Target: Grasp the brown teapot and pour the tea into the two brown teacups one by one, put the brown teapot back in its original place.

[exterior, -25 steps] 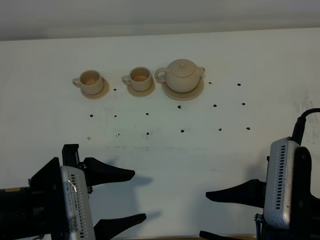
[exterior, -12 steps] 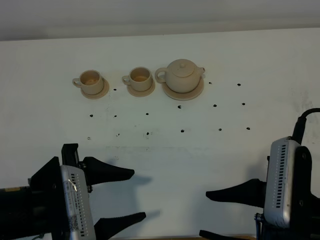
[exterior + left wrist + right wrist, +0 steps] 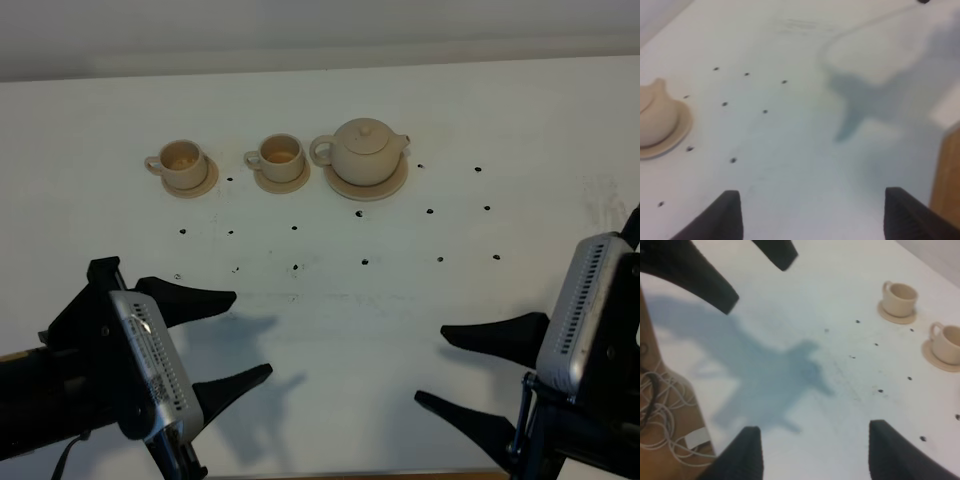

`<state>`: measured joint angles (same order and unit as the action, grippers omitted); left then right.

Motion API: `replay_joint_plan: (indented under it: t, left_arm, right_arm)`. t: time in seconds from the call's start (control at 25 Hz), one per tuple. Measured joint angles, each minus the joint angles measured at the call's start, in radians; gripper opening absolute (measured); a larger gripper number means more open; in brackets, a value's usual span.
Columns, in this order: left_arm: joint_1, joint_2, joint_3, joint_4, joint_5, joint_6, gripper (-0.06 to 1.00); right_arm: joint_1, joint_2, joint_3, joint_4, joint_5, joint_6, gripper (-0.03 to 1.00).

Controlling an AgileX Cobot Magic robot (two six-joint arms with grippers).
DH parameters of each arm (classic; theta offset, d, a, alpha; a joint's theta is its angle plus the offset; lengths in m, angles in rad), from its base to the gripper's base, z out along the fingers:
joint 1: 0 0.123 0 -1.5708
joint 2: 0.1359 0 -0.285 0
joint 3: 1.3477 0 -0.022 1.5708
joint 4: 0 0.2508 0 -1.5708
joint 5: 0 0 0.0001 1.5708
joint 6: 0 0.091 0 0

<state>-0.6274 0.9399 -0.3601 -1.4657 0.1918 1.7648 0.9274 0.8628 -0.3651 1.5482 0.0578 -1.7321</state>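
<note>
The brown teapot [image 3: 368, 150] stands upright with its lid on, on its wide saucer [image 3: 366, 185] at the back middle of the table; part of it shows in the left wrist view [image 3: 654, 120]. The two brown teacups [image 3: 182, 158] [image 3: 278, 153] stand on their small saucers to its left, and both show in the right wrist view [image 3: 900, 296] [image 3: 946, 342]. My left gripper [image 3: 252, 333] is open and empty at the front left. My right gripper [image 3: 430, 365] is open and empty at the front right. Both are far from the tea set.
The white table [image 3: 330, 300] has several small dark holes between the tea set and the grippers. The right wrist view shows the table's wooden front edge with loose white cables [image 3: 660, 405]. The left gripper's black fingers [image 3: 690, 275] also show there.
Both arms have shifted and turned: the left gripper moved left and angled, the right gripper moved right and angled. Both stay open. The teapot and cups have not moved.
</note>
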Motion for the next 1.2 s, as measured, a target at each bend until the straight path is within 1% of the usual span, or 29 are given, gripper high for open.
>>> replay_joint_plan:
  t: [0.12,0.28,0.4,0.52,0.68,0.84,0.92,0.96,1.04,1.12,1.2]
  left_arm:
    - [0.000,0.000,0.000,-0.001,-0.028,-0.002,0.57]
    - [0.000,0.000,0.000,-0.001,-0.084,-0.003,0.57]
    - [0.000,0.000,0.000,-0.001,-0.129,-0.006,0.57]
    - [0.000,0.000,0.000,-0.001,-0.186,-0.046,0.57]
    - [0.000,0.000,-0.012,-0.001,-0.260,-0.103,0.57]
    - [0.000,0.000,-0.011,-0.002,-0.331,-0.120,0.57]
    - [0.000,0.000,-0.011,-0.009,-0.391,-0.125,0.57]
    - [0.000,0.000,-0.011,-0.022,-0.421,-0.125,0.57]
    - [0.001,0.000,-0.011,-0.071,-0.485,-0.118,0.57]
    - [0.011,0.000,-0.011,-0.136,-0.523,-0.075,0.56]
    - [0.034,0.000,-0.023,-0.213,-0.547,-0.008,0.55]
  right_arm:
    - [0.000,0.000,0.000,0.019,-0.040,0.001,0.47]
    - [0.000,0.000,0.000,0.056,-0.122,0.001,0.45]
    - [0.000,0.000,0.000,0.111,-0.181,-0.008,0.45]
    - [0.000,0.000,-0.008,0.172,-0.253,-0.055,0.44]
    - [0.000,0.000,-0.039,0.189,-0.385,-0.146,0.44]
    - [0.000,0.000,-0.050,0.197,-0.475,-0.168,0.44]
    - [0.000,0.013,-0.050,0.197,-0.505,-0.172,0.44]
    - [0.000,0.020,-0.050,0.198,-0.520,-0.173,0.44]
    - [0.000,0.039,-0.056,0.198,-0.536,-0.175,0.44]
    - [0.000,0.057,-0.061,0.198,-0.541,-0.173,0.44]
    - [0.000,0.075,-0.068,0.201,-0.551,-0.163,0.44]
